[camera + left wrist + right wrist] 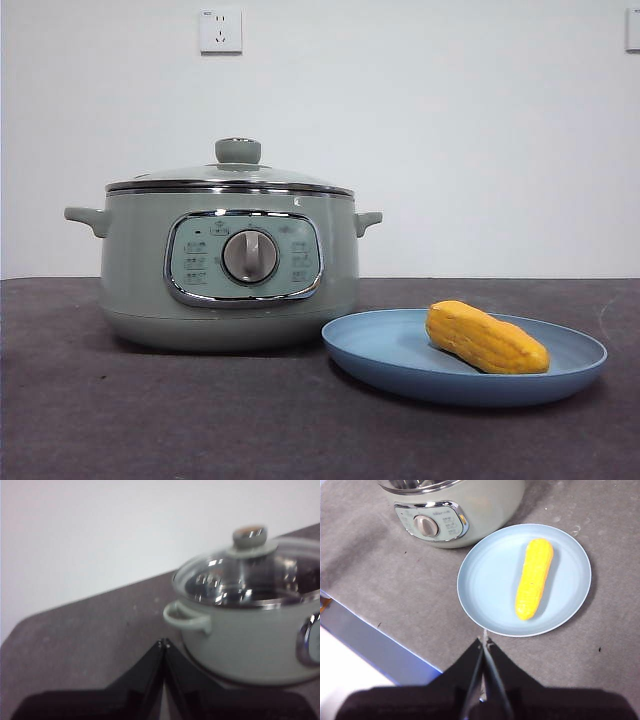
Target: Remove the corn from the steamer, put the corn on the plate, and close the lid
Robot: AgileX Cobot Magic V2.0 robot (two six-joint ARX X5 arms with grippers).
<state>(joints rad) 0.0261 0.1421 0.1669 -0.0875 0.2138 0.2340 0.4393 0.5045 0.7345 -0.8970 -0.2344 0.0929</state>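
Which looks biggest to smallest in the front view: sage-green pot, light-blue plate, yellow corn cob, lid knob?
1. Sage-green round steamer pot
2. Shallow light-blue plate, nearly as wide as the pot but closer to the camera, so the width comparison is unsure
3. Yellow-orange corn cob
4. Round pale green lid knob

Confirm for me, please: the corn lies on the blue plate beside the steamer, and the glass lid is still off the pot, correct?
Not quite. The corn does lie on the blue plate beside the steamer, but the glass lid sits closed on the pot, as the front and left wrist views show.
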